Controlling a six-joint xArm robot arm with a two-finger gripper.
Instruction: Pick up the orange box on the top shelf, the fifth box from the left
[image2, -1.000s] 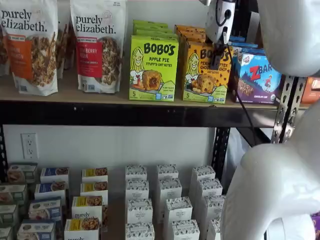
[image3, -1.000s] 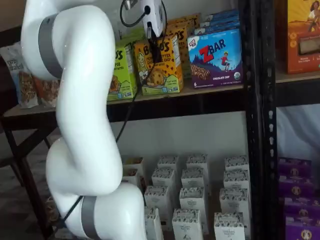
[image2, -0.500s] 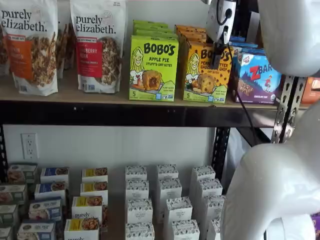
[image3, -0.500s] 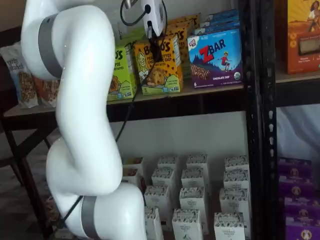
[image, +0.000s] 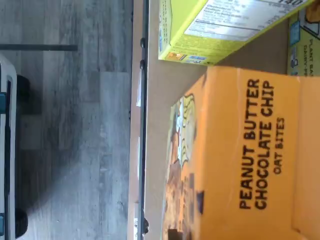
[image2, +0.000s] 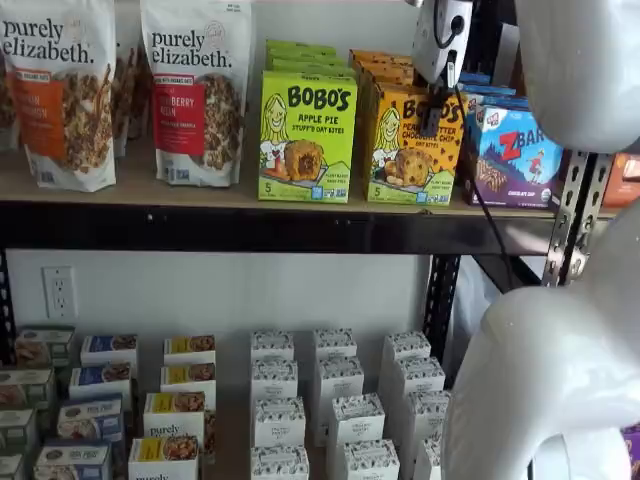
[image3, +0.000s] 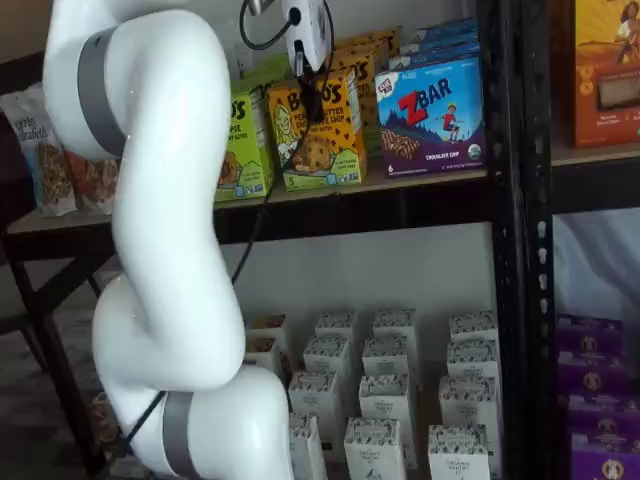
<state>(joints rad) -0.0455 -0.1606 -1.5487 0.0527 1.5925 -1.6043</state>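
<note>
The orange box (image2: 410, 160) stands on the top shelf (image2: 150, 190) between a lime-green box and a blue box, in both shelf views (image3: 328, 150). My gripper (image2: 433, 113) comes down from above, its white body over the box and its black fingers at the box's upper edge (image3: 310, 100), shut on the orange box. The wrist view looks closely onto the orange box (image: 250, 160), with "PEANUT BUTTER CHOCOLATE CHIP" readable and the shelf board (image: 155, 100) beside it. More orange boxes stand in a row behind the front one.
The lime-green Bobo's box (image2: 305, 135) stands close on one side and the blue Zbar box (image2: 515, 155) on the other. Granola bags (image2: 195, 90) fill the shelf's left part. A black upright (image3: 510, 240) rises at the right. Small white boxes (image2: 335, 400) fill the lower shelf.
The fingers have closed at the top of the orange box. The arm and the box have hardly shifted.
</note>
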